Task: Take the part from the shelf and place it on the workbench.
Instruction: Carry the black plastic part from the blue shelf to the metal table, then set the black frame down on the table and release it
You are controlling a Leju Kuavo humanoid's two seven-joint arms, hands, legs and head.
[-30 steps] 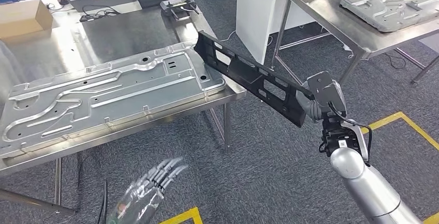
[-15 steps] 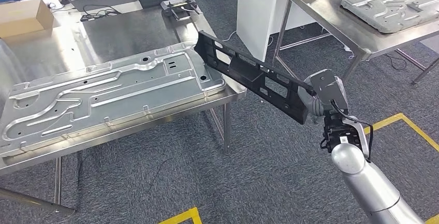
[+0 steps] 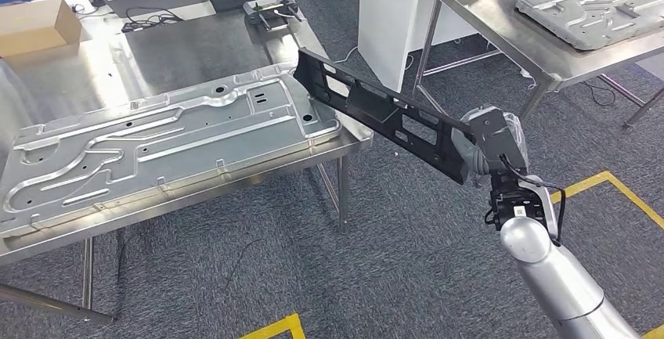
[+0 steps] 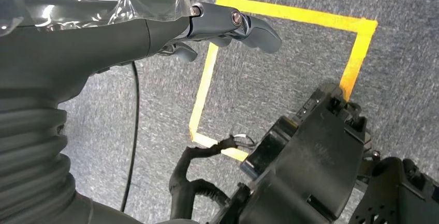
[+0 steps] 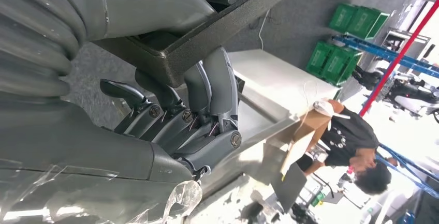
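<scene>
Right hand (image 3: 487,147) grips the near end of the long black part (image 3: 376,116), held tilted, its far end over the workbench (image 3: 196,41) corner above a grey stamped panel (image 3: 156,143). Left hand (image 4: 155,27) holds nothing, fingers loosely apart.

Silver arm (image 3: 560,280); grey ribbed, plastic-wrapped hand (image 5: 171,131).

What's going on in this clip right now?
The robot's right hand grips one end of a long black part, holding it out in the air with its far end over the corner of the steel workbench, above a large stamped metal panel lying there. The part is not yet set down. The left hand hangs over the carpet, holding nothing.
</scene>
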